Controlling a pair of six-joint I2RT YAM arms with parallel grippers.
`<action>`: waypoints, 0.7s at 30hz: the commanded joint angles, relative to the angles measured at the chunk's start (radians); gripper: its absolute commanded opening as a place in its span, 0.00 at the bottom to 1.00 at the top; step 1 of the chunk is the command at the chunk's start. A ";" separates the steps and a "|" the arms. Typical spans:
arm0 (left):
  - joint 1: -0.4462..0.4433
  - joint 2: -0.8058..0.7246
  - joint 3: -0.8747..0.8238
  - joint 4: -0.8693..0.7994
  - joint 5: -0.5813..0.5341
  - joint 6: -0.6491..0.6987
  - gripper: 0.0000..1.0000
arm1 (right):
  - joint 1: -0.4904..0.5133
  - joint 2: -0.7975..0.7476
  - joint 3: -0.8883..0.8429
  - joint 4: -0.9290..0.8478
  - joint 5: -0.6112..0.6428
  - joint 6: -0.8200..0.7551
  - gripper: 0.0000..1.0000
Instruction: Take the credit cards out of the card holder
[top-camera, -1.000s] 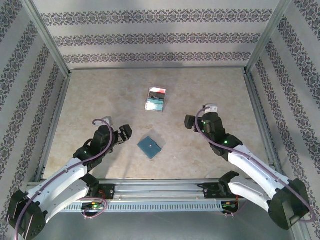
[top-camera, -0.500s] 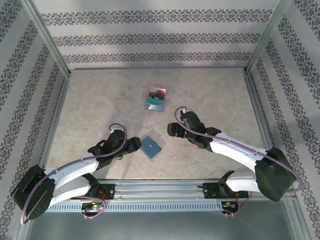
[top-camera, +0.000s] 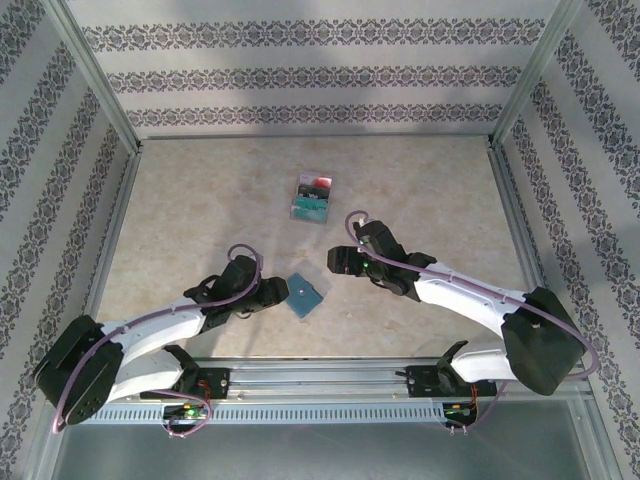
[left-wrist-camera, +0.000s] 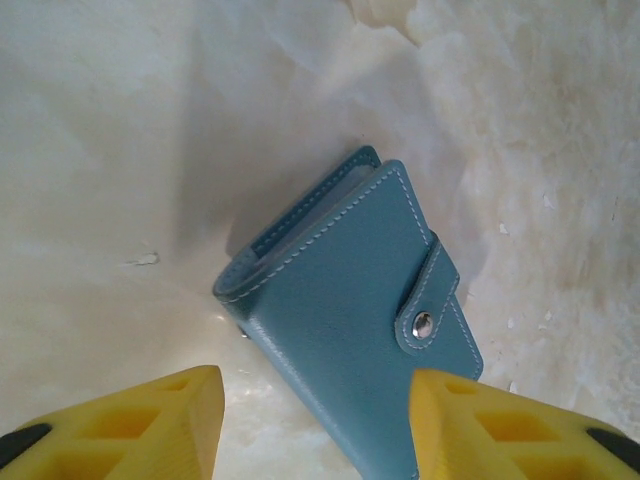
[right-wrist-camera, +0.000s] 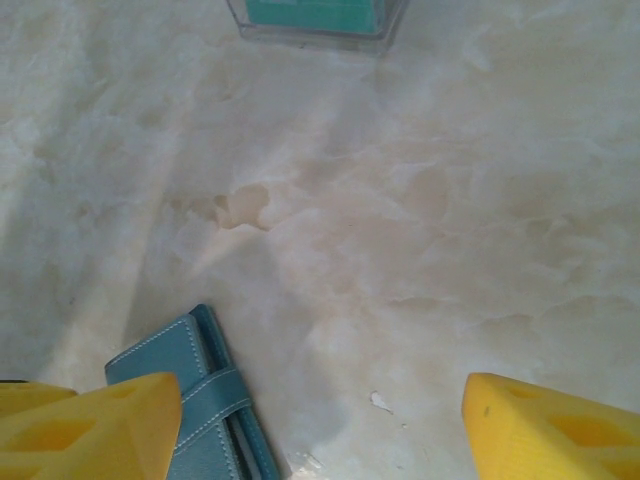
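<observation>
**Both hands open at the closed card holder**

The card holder (top-camera: 303, 293) lies flat on the marbled tabletop (top-camera: 200, 200), toward the near edge and roughly midway between the two arms. It is folded shut, its slate-blue cover facing up with pale stitching along the edges. A short strap crosses one side and is fastened by a small metal snap.

The left hand (top-camera: 278, 292) is low over the tabletop just to the left of the holder. In the left wrist view its yellow fingers (left-wrist-camera: 150, 420) stand partly apart, with the holder's near end lying in the gap between them. The right-hand finger overlaps the holder's lower corner in that view. I cannot tell whether it touches the leather, and nothing is gripped.

The right hand (top-camera: 336, 262) hangs just beyond and to the right of the holder, close to it but apart. Its fingers (right-wrist-camera: 545, 430) are spread wide with only bare tabletop between them. In the right wrist view the strapped corner of the holder shows beside one finger, at the lower left of the picture.

Farther back, near the middle of the tabletop and well apart from both hands, sits a small clear box (right-wrist-camera: 390, 25). In it lie some card-like things (top-camera: 312, 197): teal-green at the near side, a dark band, and red and white at the far side.
</observation>
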 joint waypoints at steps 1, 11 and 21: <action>-0.017 0.052 0.038 0.013 0.064 0.008 0.50 | 0.021 0.027 0.023 0.024 -0.029 0.033 0.72; -0.017 0.112 0.044 0.085 0.108 0.004 0.49 | 0.070 0.166 0.044 0.090 -0.174 0.119 0.49; -0.016 0.143 0.064 0.117 0.120 0.026 0.47 | 0.104 0.313 0.056 0.156 -0.261 0.187 0.29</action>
